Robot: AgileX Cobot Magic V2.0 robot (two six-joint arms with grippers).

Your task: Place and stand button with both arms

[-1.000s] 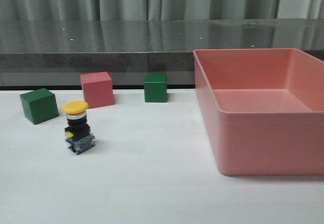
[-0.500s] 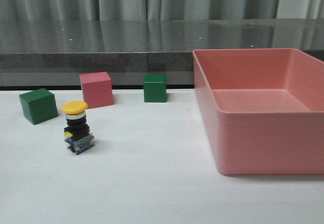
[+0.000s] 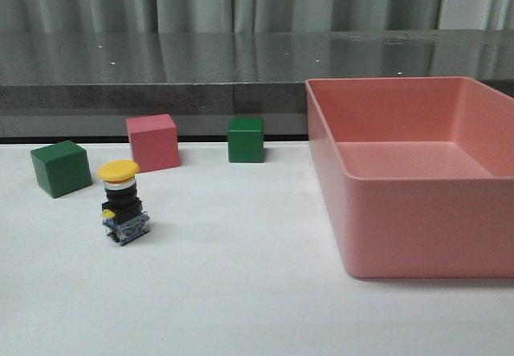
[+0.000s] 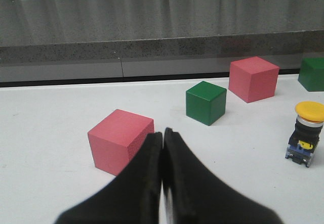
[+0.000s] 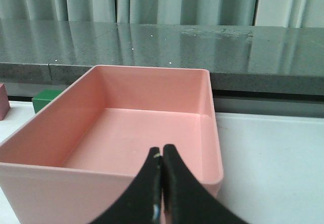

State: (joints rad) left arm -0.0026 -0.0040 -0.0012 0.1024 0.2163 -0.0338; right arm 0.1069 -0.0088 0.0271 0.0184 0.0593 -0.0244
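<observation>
The button [image 3: 122, 202] stands upright on the white table, yellow cap on top, black body and bluish clear base below; it also shows in the left wrist view [image 4: 306, 140]. No arm or gripper appears in the front view. My left gripper [image 4: 162, 133] is shut with nothing between its fingers, well apart from the button, just in front of a pink cube [image 4: 120, 140]. My right gripper [image 5: 162, 149] is shut and empty, at the near wall of the pink bin [image 5: 61, 183].
A green cube [image 3: 61, 167], a pink cube [image 3: 152, 141] and another green cube [image 3: 246, 139] stand behind the button. The large pink bin [image 3: 426, 227] fills the table's right side. A dark stone ledge [image 3: 161, 71] runs along the back.
</observation>
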